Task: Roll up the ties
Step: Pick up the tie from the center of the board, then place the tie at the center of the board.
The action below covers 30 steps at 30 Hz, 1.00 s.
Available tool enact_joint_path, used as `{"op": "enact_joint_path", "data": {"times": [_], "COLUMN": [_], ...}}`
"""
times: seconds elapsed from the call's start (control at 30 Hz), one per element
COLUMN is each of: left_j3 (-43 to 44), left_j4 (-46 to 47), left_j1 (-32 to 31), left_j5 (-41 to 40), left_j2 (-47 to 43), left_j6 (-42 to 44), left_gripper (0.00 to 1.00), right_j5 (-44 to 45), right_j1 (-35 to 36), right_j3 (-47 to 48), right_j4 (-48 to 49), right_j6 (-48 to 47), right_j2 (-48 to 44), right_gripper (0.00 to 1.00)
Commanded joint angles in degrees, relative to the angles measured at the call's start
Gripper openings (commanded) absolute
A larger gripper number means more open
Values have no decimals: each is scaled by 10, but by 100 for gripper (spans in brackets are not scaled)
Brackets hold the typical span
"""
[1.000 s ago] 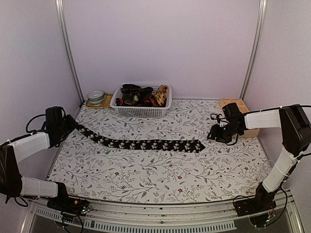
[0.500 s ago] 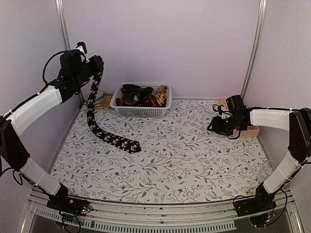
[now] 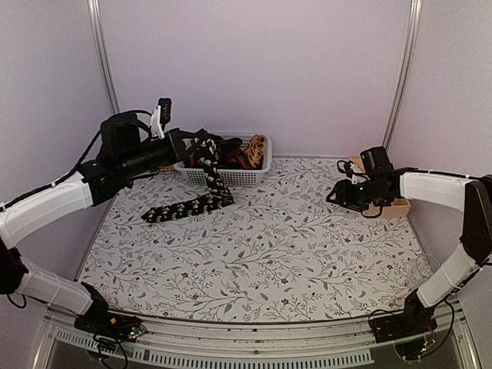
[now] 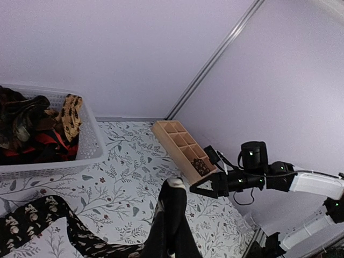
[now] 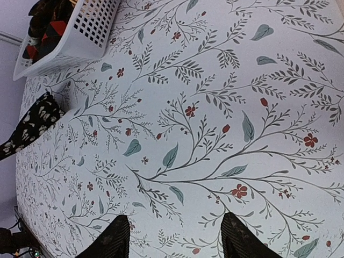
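Observation:
A black tie [image 3: 187, 206] with pale flower specks lies bunched on the left of the floral tablecloth. Its narrow end rises to my left gripper [image 3: 203, 149], which is shut on it just in front of the basket. In the left wrist view the shut fingers [image 4: 173, 215] pinch the dark cloth, and the rest of the tie [image 4: 32, 228] trails off to the lower left. My right gripper [image 3: 337, 196] hovers open at the right side, far from the tie. The right wrist view shows its two black fingertips [image 5: 115, 241] apart over bare cloth, with the tie [image 5: 33, 124] at the far left.
A white mesh basket [image 3: 224, 176] holding several more ties stands at the back centre. It also shows in both wrist views, as basket [image 4: 90, 141] and basket [image 5: 72, 40]. A wooden compartment box [image 4: 180, 146] sits at the back right, behind the right arm.
My left arm swung up from low at the left side, then rightward to the basket front, with the tie's narrow end. The tie's wide end slid left and bunched up. The right arm barely moved.

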Motion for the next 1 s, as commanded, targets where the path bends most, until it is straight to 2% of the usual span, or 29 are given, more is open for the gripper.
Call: {"op": "enact_joint_path", "data": {"times": [0.0, 0.1, 0.2, 0.27, 0.33, 0.4, 0.5, 0.63, 0.8, 0.9, 0.97], "left_j3": [-53, -54, -34, -25, -17, -6, 14, 31, 48, 69, 97], "left_j4": [8, 9, 7, 16, 27, 36, 47, 81, 149, 177, 183], "left_j1": [-38, -61, -85, -94, -95, -95, -96, -96, -98, -97, -97], "left_j5": [70, 110, 111, 99, 96, 92, 85, 69, 62, 71, 78], "left_j2": [-89, -93, -76, -71, -65, -58, -48, -35, -6, 16, 34], "left_j6": [-31, -25, 4, 22, 37, 52, 82, 119, 145, 164, 182], "left_gripper": [0, 0, 0, 0, 0, 0, 0, 0, 0, 0, 0], "right_j5": [-31, -65, -128, -161, -175, -156, -119, -101, -35, -28, -37], "right_j1": [38, 78, 113, 134, 157, 186, 226, 273, 305, 307, 309], "right_j3": [42, 75, 74, 42, -10, -60, -135, -146, -148, -124, -97], "right_j4": [19, 33, 96, 179, 296, 437, 627, 763, 906, 1001, 1026], "right_j6": [-12, -10, 36, 105, 220, 324, 509, 675, 791, 853, 876], "right_j2": [13, 57, 86, 90, 89, 90, 113, 182, 257, 315, 330], "right_gripper": [60, 64, 68, 71, 75, 84, 91, 93, 96, 100, 100]}}
